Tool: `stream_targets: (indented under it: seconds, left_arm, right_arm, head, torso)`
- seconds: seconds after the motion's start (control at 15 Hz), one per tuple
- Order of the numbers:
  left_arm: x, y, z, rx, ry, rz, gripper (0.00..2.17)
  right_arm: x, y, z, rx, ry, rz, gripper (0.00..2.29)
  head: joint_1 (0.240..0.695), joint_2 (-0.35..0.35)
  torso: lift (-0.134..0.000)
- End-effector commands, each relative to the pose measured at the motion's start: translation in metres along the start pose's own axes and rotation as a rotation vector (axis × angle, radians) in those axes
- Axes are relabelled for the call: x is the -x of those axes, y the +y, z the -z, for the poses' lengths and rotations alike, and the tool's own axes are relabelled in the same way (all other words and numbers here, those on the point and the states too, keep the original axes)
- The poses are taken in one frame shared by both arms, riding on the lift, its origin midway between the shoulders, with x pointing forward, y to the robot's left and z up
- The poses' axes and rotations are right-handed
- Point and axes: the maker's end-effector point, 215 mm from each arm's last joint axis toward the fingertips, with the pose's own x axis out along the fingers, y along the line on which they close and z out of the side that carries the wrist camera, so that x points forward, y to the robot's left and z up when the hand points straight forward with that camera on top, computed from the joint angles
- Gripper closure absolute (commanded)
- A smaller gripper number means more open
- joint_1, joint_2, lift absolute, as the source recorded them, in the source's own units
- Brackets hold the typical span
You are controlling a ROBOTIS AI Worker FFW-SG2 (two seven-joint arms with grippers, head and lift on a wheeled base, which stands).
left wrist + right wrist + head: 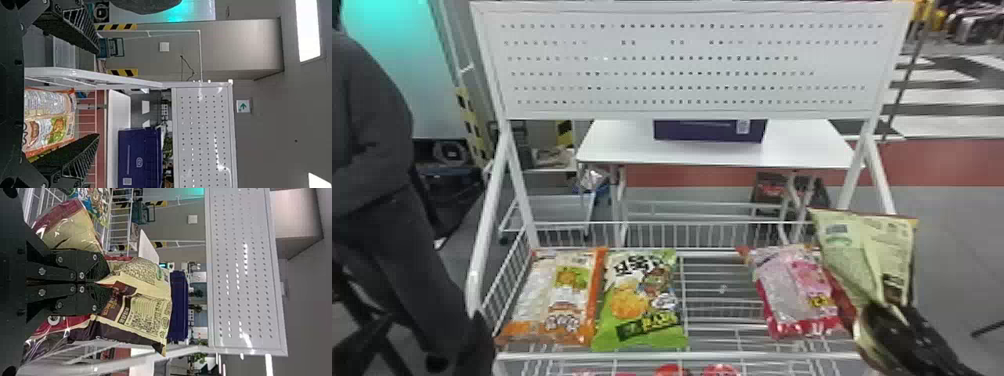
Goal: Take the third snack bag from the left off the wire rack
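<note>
Right gripper (103, 283): my fingers are clamped on the near end of the snack bag (864, 252). The bag is held up over the 3 o'clock end of the wire rack (717, 300), its long axis running toward 11 o'clock from my fingers. Left gripper (96, 92): fingers wide, empty, at the rack's 9 o'clock end, the farther arm.

Bright even indoor light; glare streaks on pegboard (244, 286).

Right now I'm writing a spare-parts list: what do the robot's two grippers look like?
Both are black. The left gripper has two wedge-shaped fingers with ribbed lattice sides. The right gripper shows flat black plates fastened with small silver screws.
</note>
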Motion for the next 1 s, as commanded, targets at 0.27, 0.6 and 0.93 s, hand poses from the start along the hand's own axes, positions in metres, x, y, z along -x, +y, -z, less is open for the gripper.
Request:
stream_targets:
  seconds: [0.27, 0.6, 0.93]
  left_arm:
    - [0.001, 0.002, -0.001, 0.009, 0.002, -0.008, 0.14]
    - [0.006, 0.004, -0.002, 0.005, 0.005, -0.011, 0.14]
    - [0.007, 0.004, -0.005, 0.004, -0.002, -0.008, 0.14]
  right_arm:
    - [0.055, -0.064, -0.022, -0.002, -0.047, 0.096, 2.24]
    - [0.055, -0.059, -0.028, 0.000, -0.055, 0.087, 2.24]
    - [0.055, -0.059, -0.026, 0.008, -0.049, 0.086, 2.24]
  head:
    - [0.499, 0.000]
    - [0.499, 0.000]
    - [0.499, 0.000]
  torso:
    - [0.000]
    - [0.000]
    - [0.000]
